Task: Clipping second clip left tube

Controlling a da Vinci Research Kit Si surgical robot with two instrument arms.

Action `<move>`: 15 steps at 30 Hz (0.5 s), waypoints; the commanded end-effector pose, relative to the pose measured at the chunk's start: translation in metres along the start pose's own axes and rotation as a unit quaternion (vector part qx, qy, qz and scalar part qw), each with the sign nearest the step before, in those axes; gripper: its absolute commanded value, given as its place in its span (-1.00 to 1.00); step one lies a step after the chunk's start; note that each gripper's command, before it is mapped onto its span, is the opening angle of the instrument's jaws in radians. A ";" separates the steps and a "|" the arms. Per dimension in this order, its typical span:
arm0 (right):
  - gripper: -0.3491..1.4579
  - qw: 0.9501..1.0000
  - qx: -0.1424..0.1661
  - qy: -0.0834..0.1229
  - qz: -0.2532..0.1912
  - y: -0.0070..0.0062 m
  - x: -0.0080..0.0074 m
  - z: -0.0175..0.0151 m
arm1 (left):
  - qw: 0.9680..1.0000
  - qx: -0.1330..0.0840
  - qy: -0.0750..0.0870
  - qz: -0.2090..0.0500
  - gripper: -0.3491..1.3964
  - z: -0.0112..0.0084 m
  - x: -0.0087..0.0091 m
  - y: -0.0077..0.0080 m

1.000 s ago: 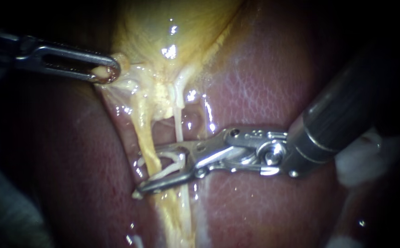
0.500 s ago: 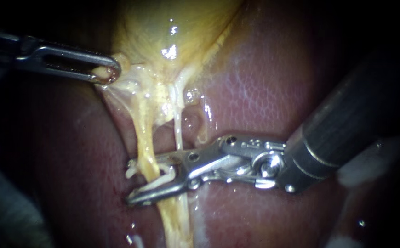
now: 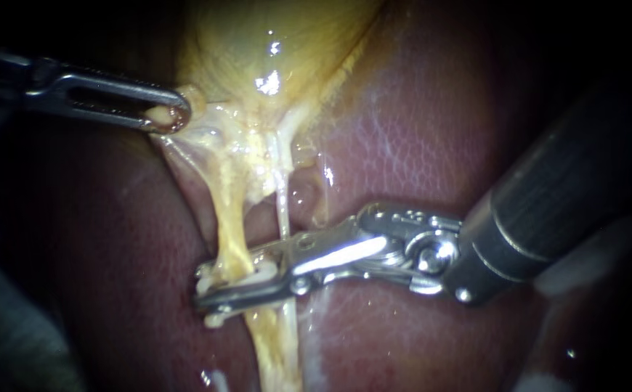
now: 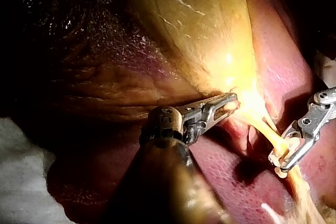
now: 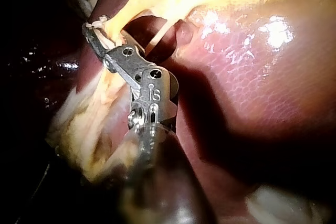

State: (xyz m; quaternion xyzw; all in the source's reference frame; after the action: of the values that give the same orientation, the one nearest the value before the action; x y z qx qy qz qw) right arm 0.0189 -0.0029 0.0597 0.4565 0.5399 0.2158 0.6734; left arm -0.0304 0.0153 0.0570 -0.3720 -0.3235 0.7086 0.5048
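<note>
The gallbladder (image 3: 272, 36) lies yellow and glistening at the top of the endoscope view, narrowing downward onto the dark red liver (image 3: 403, 145). From its neck 2 strands run down side by side: the thicker yellow left tube (image 3: 230, 232) and, just beside it, a thin pale right tube (image 3: 284, 210).

The left instrument (image 3: 169, 116) comes in from the left, its slotted jaws clenched on a small fold of pale tissue at the gallbladder's neck, where the membrane fans out taut beneath it. The left wrist view shows the same hold: the left instrument's (image 4: 231, 100) jaw tips are pinched into the yellow tissue where the gallbladder tapers.

The right instrument (image 3: 207, 294) reaches across from the right, passing in front of the thin right tube, and its 2 long jaws lie nearly together across the left tube. A white clip (image 3: 259, 274) sits between them, pressed from both sides, with its ends showing at the jaw tips on the far side of the tube. The tube runs on below the jaws, yellow and frayed.

In the right wrist view the right instrument's (image 5: 92, 30) jaws are closed across the same yellow strand, with white clip material at the tips.
</note>
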 end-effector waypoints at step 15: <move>-1.00 1.000 -0.002 0.000 0.013 -0.0001 -0.0006 -0.0007 | 1.000 0.000 0.000 0.000 -1.00 0.0000 0.0000 0.0000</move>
State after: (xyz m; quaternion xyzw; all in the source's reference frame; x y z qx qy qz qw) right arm 0.0181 -0.0031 0.0600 0.4623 0.5334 0.2266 0.6711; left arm -0.0304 0.0153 0.0570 -0.3719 -0.3236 0.7087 0.5047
